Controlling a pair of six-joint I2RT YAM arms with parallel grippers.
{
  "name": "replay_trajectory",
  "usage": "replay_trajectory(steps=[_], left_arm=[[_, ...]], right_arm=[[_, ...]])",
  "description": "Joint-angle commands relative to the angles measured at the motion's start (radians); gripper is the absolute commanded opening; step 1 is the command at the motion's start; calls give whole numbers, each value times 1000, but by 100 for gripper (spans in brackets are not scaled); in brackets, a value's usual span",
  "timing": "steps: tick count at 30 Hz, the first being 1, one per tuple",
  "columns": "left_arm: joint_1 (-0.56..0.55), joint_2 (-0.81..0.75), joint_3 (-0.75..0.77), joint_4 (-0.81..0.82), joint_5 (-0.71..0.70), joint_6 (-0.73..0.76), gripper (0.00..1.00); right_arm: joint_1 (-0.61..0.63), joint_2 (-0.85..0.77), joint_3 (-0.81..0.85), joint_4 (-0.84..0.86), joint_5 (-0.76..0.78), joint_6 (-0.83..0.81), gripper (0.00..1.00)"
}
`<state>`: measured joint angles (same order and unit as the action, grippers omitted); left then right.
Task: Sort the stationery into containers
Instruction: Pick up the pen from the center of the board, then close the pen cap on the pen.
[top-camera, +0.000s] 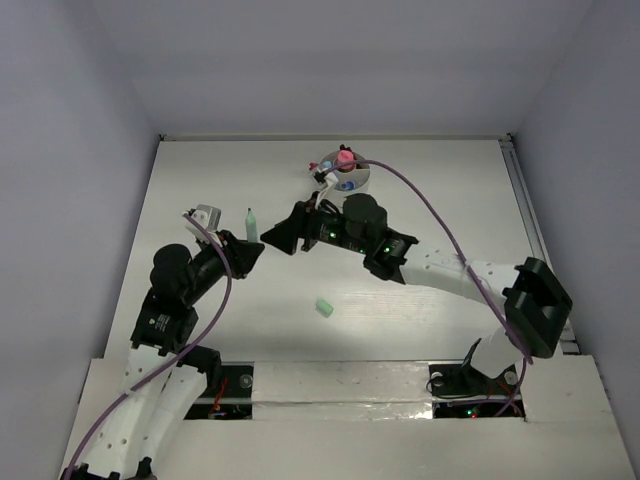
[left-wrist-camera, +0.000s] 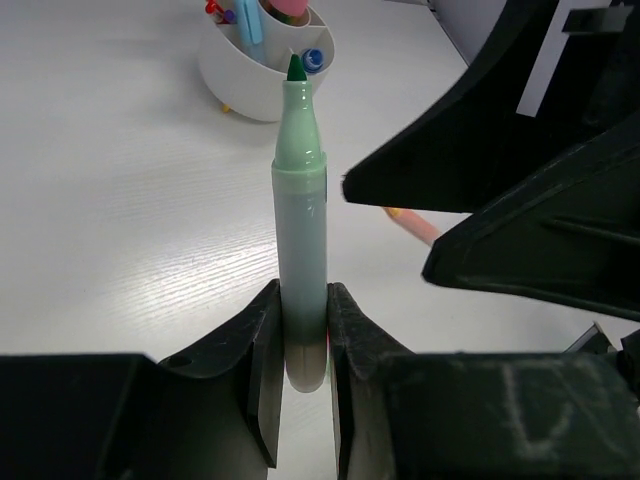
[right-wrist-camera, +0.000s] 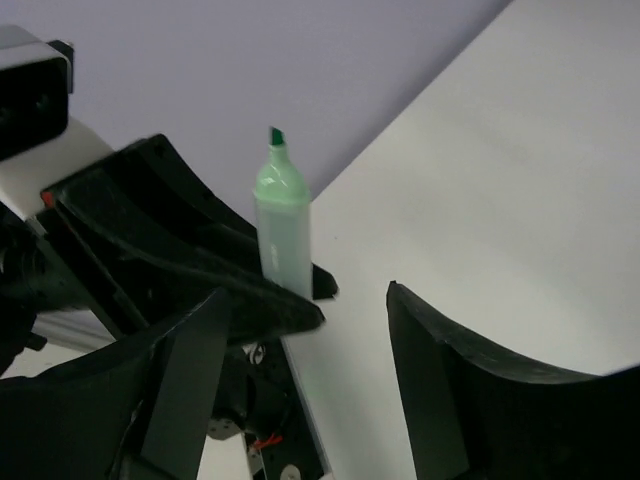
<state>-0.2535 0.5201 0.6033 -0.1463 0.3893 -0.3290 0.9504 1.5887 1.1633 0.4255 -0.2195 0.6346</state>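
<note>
My left gripper (left-wrist-camera: 303, 305) is shut on the base of a pale green marker (left-wrist-camera: 300, 210), uncapped, with its dark green tip pointing away. In the top view the marker (top-camera: 251, 224) stands up out of the left gripper (top-camera: 248, 250). My right gripper (top-camera: 281, 237) is open and empty, right beside the marker; its black fingers (left-wrist-camera: 500, 180) fill the right of the left wrist view. In the right wrist view the marker (right-wrist-camera: 283, 235) shows just beyond the open jaws (right-wrist-camera: 310, 335). The round white cup (top-camera: 357, 185) holds pink and blue pieces and also shows in the left wrist view (left-wrist-camera: 235, 75).
A small pale green cap (top-camera: 324, 308) lies on the table in front of both grippers. An orange-pink pen (left-wrist-camera: 412, 224) lies on the table, partly hidden under the right gripper. A red piece (left-wrist-camera: 212, 8) sticks out at the cup's far side.
</note>
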Motion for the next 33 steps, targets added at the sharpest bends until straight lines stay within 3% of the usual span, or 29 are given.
replay_trajectory(steps=[1, 5, 9, 12, 14, 18, 21, 23, 24, 27, 33], left_arm=[[3, -9, 20, 62, 8, 13, 0], [3, -8, 19, 63, 14, 12, 0], [3, -8, 18, 65, 25, 13, 0], [3, -6, 18, 65, 28, 12, 0], [3, -5, 18, 65, 28, 13, 0], [3, -3, 18, 67, 29, 12, 0], [3, 0, 18, 65, 28, 11, 0], [3, -2, 18, 63, 25, 12, 0], [3, -2, 18, 63, 25, 11, 0], [3, -6, 18, 63, 23, 13, 0], [3, -2, 18, 62, 22, 13, 0]], right_arm=[[-38, -104, -76, -26, -29, -31, 70], [-50, -147, -119, -207, -98, -142, 65], [-50, -174, -247, -297, -202, -185, 48], [-50, -180, -342, -369, -233, -184, 47], [-50, -176, -393, -396, -247, -185, 50], [-41, -167, -384, -484, -140, -222, 69], [-41, -129, -337, -565, -38, -272, 71], [-41, -98, -277, -640, -24, -294, 62], [-41, -87, -268, -646, -43, -299, 52], [-41, -53, -266, -633, -159, -303, 37], [-21, 43, -280, -513, -345, -273, 31]])
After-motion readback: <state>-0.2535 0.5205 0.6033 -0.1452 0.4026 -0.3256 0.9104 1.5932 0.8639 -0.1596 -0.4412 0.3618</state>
